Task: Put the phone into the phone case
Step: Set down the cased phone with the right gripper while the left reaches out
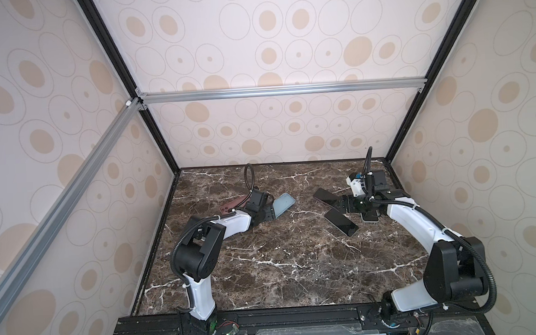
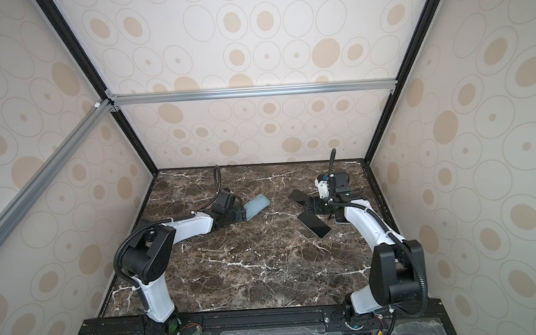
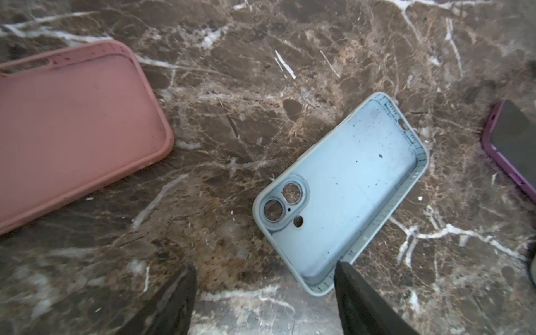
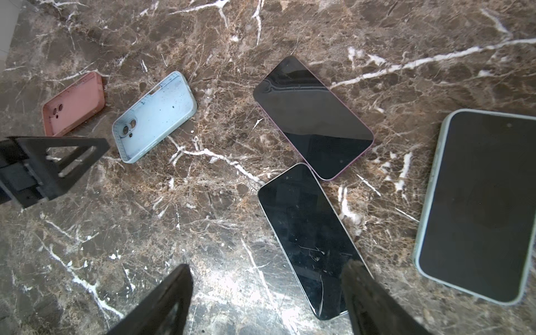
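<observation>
An empty light blue phone case (image 3: 342,191) lies open side up on the marble table (image 1: 281,268), left of centre in both top views (image 2: 257,205). My left gripper (image 3: 264,265) is open at the case's near end, one fingertip (image 3: 345,275) over its corner, nothing between the jaws. A bare phone (image 4: 310,240) with a cracked dark screen lies face up on the right (image 1: 341,221). My right gripper (image 4: 269,264) is open over the phone's near end, with one fingertip (image 4: 359,278) above its corner.
A pink empty case (image 3: 75,127) lies behind the left wrist. A phone in a purple case (image 4: 313,116) touches the bare phone's far end. A phone in a pale green case (image 4: 478,203) lies under the right arm. Patterned walls close in three sides.
</observation>
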Robot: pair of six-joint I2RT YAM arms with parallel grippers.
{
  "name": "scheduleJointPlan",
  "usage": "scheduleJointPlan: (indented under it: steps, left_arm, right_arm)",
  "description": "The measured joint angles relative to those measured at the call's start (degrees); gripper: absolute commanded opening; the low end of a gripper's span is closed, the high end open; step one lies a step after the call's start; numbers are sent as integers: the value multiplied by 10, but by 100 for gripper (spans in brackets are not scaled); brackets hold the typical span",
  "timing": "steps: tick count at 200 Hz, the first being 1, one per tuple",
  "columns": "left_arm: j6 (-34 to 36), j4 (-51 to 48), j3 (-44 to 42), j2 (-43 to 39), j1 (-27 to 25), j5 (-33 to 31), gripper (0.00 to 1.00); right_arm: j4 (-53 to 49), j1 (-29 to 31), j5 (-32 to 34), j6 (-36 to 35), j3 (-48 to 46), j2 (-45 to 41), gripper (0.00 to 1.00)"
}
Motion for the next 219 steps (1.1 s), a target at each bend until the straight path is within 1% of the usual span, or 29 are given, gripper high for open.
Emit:
scheduleJointPlan:
  steps: [29, 51, 75, 105, 125, 140, 165, 219]
  left_arm:
    - [-5, -19, 16, 20, -5, -11, 67]
    - [-4, -34, 28, 30, -8, -20, 59]
    - [-4, -48, 42, 38, -10, -33, 58]
    - [-2, -58, 51, 45, -13, -41, 45]
    - [1, -60, 54, 48, -14, -42, 40]
    - [2, -65, 54, 48, -16, -45, 33]
    - [8, -70, 54, 47, -16, -49, 25]
    - [27, -81, 52, 41, -18, -49, 15]
  right_arm:
    - [2, 0, -5, 0, 0, -4, 82]
    - [3, 0, -5, 0, -3, -4, 81]
    - [2, 0, -7, 0, -9, -4, 81]
    - [2, 0, -10, 2, -9, -4, 80]
    - [2, 0, -10, 2, -9, -4, 80]
    - [2, 0, -10, 3, -9, -4, 80]
    - [-2, 0, -10, 3, -10, -4, 80]
    - [-4, 0, -10, 5, -26, -11, 80]
